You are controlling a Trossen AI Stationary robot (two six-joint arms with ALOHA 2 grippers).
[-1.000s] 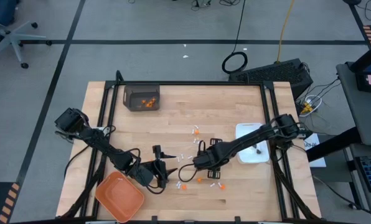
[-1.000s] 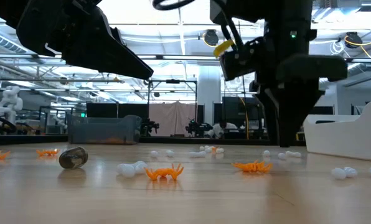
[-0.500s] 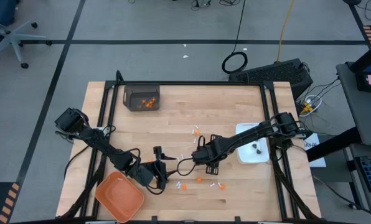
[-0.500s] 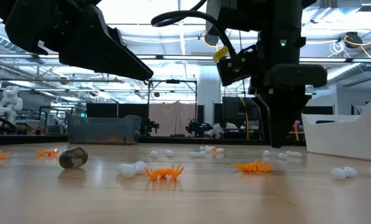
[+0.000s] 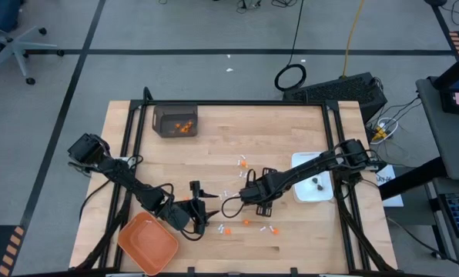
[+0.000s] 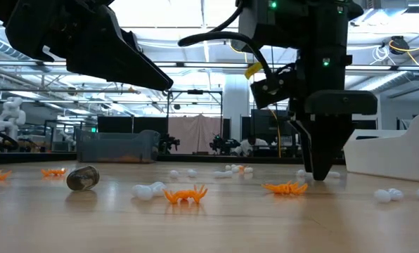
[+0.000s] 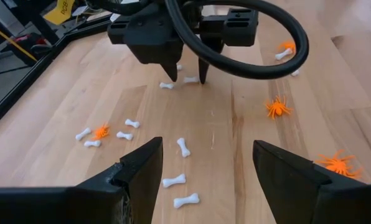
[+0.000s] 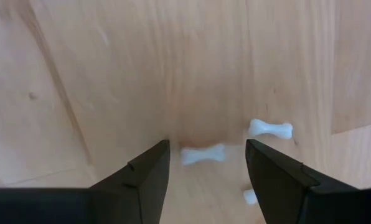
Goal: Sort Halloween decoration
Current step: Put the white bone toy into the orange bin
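Dark and stretched low over the desk (image 5: 291, 138), the right arm reaches from the white dish (image 5: 305, 192) toward the desk's middle, its wrist bent so the right gripper (image 8: 205, 163) points straight down, jaws open with both tips at the wood. A white bone (image 8: 202, 154) lies flat between those jaws, ungripped; a second bone (image 8: 271, 129) lies just beside one jaw, outside the gap. The left arm runs from the desk's left edge to its front, beside the orange tray (image 5: 146, 241); the left gripper (image 7: 204, 168) hovers level above the wood, jaws wide open and empty. More white bones (image 7: 183, 147) and orange spiders (image 7: 277, 108) lie scattered ahead of its jaws, and a dark piece (image 6: 83, 178) rests nearer the low camera. Since a second ago the right gripper has shifted back toward the dish and come down onto the bone; the left arm has stayed put.
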